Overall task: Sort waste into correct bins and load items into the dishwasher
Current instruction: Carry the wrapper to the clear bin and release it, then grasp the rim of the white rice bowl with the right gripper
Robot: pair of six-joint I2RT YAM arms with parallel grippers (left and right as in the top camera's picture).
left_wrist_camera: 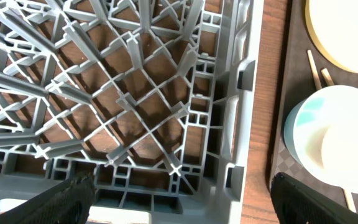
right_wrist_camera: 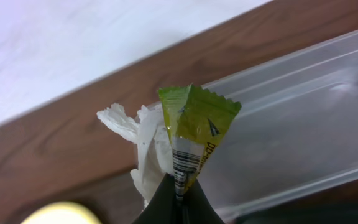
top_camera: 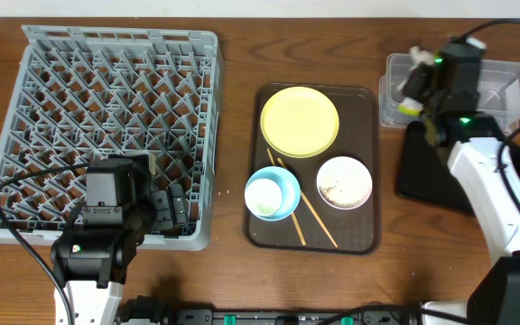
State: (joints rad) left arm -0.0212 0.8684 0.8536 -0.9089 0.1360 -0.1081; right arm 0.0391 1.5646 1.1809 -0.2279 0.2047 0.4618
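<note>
- The right fingers (right_wrist_camera: 163, 210) are clamped together on the lower end of a small yellow-green printed snack wrapper (right_wrist_camera: 194, 121), which stands up from their tips.
- A crumpled white scrap (right_wrist_camera: 138, 140) sits just beside the wrapper; I cannot tell whether it is pinched too.
- The wrapper hangs over the left end of the clear rectangular plastic tub (top_camera: 504, 77), at the table's (top_camera: 233, 54) far right.
- A flat black rectangular tray (top_camera: 420, 167) lies just in front of the tub, partly under the right arm.
- The left fingers (left_wrist_camera: 67, 199) are spread wide apart, holding nothing, above the near right corner of the large square grey plastic dish rack (top_camera: 106, 108).
- The brown serving tray (top_camera: 365, 104) sits between the rack and the tub.
- On it are a round yellow plate (top_camera: 300, 121), a light blue cup (top_camera: 283, 185) with a small white cup (top_camera: 264, 198) nested inside, and a small white bowl (top_camera: 344, 181) holding loose crumbs.
- A pair of thin wooden chopsticks (top_camera: 319, 221) lies slantwise between the blue cup and the bowl.
</note>
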